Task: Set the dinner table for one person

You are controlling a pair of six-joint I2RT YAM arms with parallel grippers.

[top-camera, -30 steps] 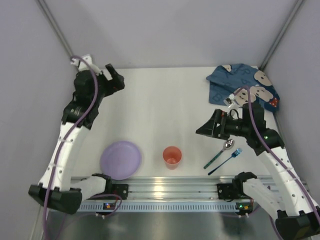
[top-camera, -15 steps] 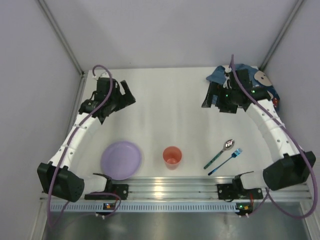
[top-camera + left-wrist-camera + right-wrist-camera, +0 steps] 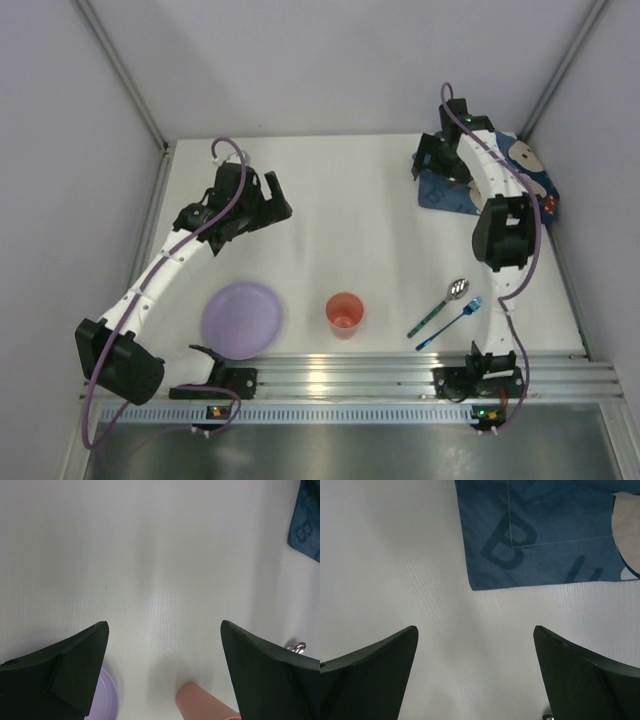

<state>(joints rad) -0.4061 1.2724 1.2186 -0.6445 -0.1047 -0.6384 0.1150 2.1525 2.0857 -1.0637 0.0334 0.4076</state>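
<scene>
On the white dinner table (image 3: 340,220) a purple plate (image 3: 241,320), an orange cup (image 3: 344,314), a spoon (image 3: 441,304) and a blue fork (image 3: 450,323) lie along the near edge. My left gripper (image 3: 275,200) hangs open over bare tabletop left of centre. In its wrist view the gripper (image 3: 164,625) has nothing between its fingers, and the cup (image 3: 205,705) and plate (image 3: 107,700) show low in frame. My right gripper (image 3: 428,160) is open at the back right, by the left edge of the blue placemat (image 3: 445,195). Its wrist view shows the gripper (image 3: 475,629) empty, just short of the placemat (image 3: 545,530).
A ribbed aluminium rail (image 3: 340,375) runs along the table's near edge, with both arm bases on it. Grey walls enclose the table at the back and sides. The right arm's links cover much of the placemat from above.
My right gripper swung from near the spoon to the back right, beside the placemat's left edge. The left gripper moved right toward the table's middle. Both stayed open.
</scene>
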